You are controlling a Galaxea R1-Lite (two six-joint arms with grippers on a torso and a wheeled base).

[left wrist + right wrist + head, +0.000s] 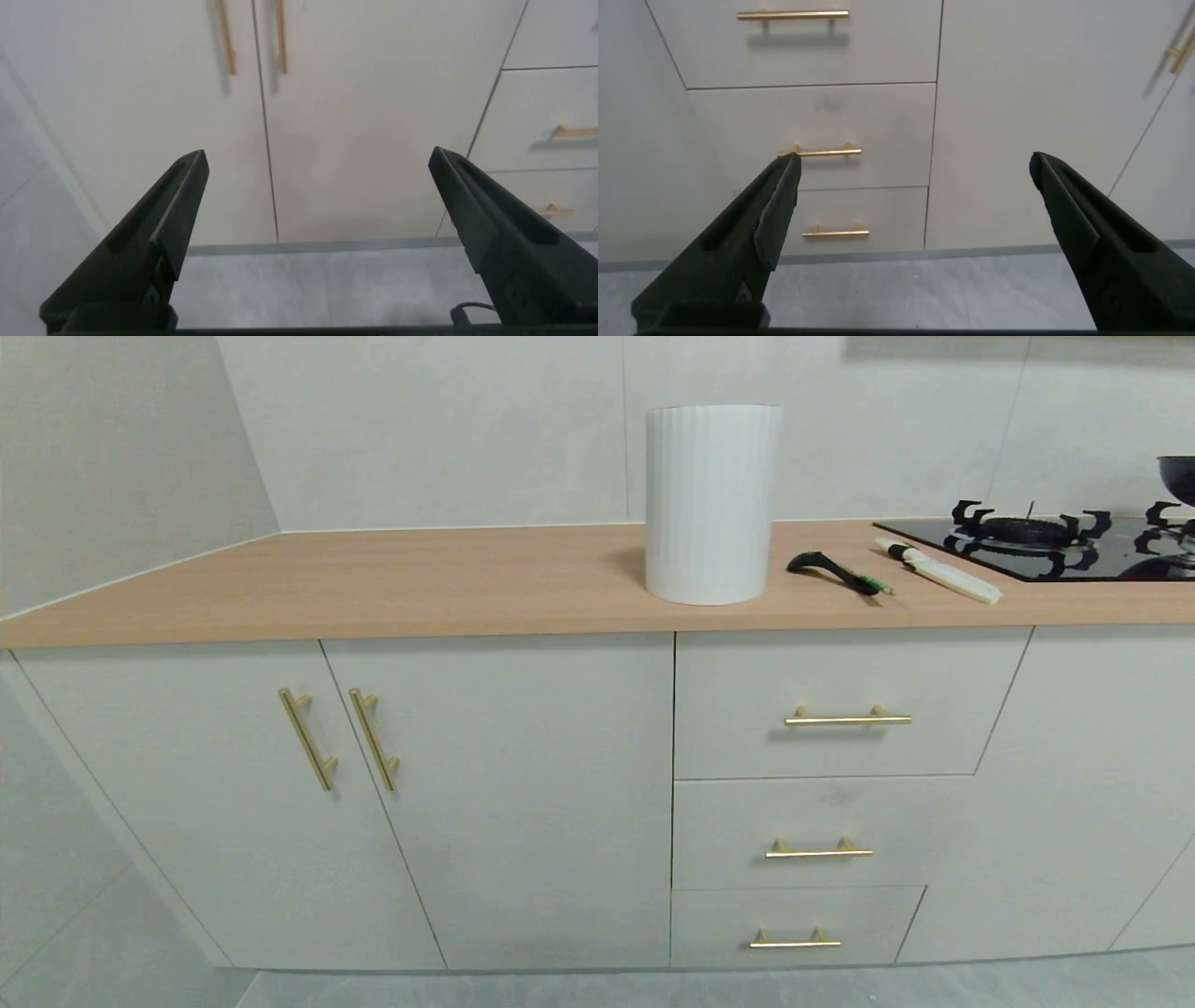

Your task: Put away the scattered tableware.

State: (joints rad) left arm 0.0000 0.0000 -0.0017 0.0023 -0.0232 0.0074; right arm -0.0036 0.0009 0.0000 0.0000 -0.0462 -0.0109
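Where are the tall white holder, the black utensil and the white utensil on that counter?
tall white holder point(711, 504), head view, middle of its ribbed side.
black utensil point(834, 570), head view, middle of its dark body.
white utensil point(938, 571), head view, middle of its pale length.

Matt wood-look countertop point(420, 581), ribbed container point(711, 504)

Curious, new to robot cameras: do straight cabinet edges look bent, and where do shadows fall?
Head view: countertop edge bows, cabinet doors lean outward, a wide-lens effect; the white container casts a soft shadow to its left. Right wrist view: drawer handle shades its front.
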